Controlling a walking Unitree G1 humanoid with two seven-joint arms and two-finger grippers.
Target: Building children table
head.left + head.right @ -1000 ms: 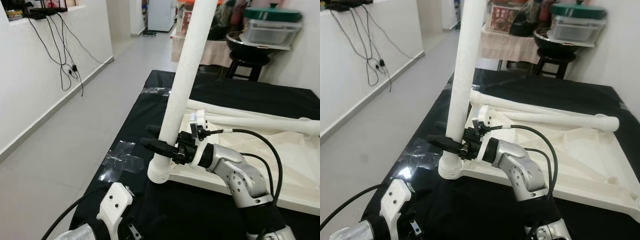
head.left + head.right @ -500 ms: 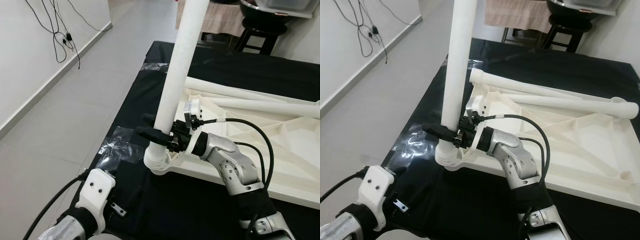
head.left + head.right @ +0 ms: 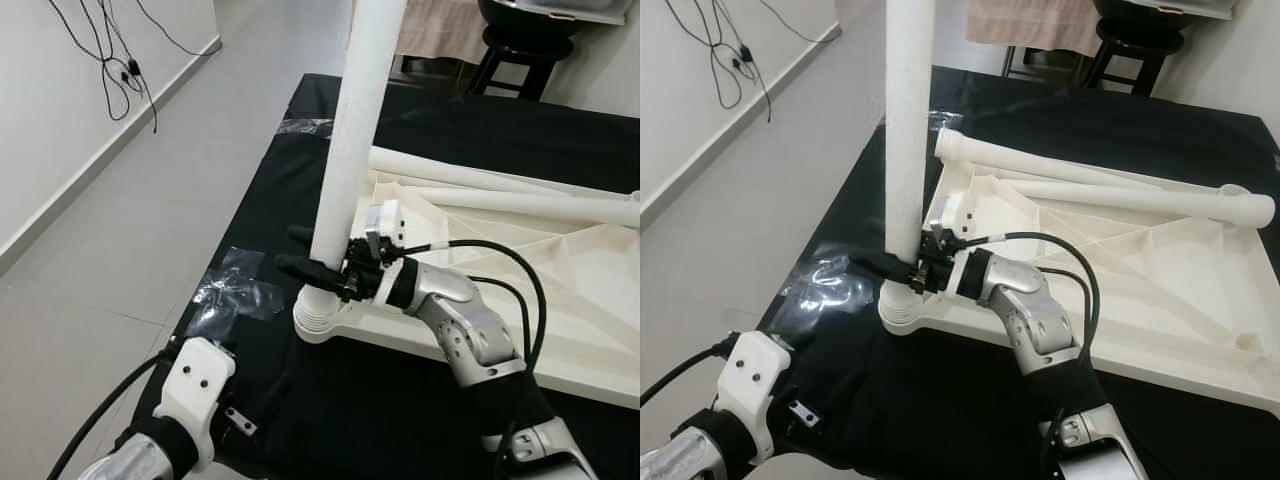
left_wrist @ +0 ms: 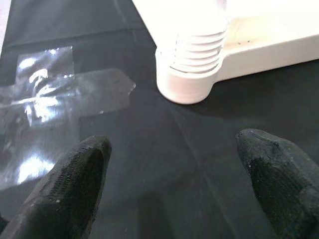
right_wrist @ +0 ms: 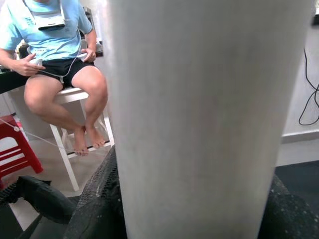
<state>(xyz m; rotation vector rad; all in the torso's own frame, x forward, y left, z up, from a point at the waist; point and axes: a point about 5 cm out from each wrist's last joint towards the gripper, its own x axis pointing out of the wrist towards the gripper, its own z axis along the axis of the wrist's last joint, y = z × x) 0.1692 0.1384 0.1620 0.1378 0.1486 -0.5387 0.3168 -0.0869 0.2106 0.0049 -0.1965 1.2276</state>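
Upright white table leg [image 3: 350, 150] seated by its ribbed lower end in the corner socket [image 3: 318, 325] of the overturned white tabletop [image 3: 1160, 290], which lay underside up on a black cloth [image 3: 360, 400] over the work surface. Right gripper [image 3: 312, 268] clenched on the table leg just above the ribbed end, one black finger to either side of the tube; in the right wrist view the leg pressed between both pads. Two further white legs [image 3: 1090, 180] laid loose across the tabletop's ribbed underside, near its far edge. Left gripper [image 4: 169, 194] held low over the cloth near the same corner, fingers [image 4: 75, 174] spread wide with nothing between them, well short of the socket. Crumpled clear tape [image 3: 235, 295] stuck to the cloth beside the socket. Grey tiled floor [image 3: 120, 230] and white wall with dangling cables [image 3: 125, 60] to the robot's left. Seated person [image 5: 55, 55] in a light blue shirt noted behind the leg in the right wrist view.
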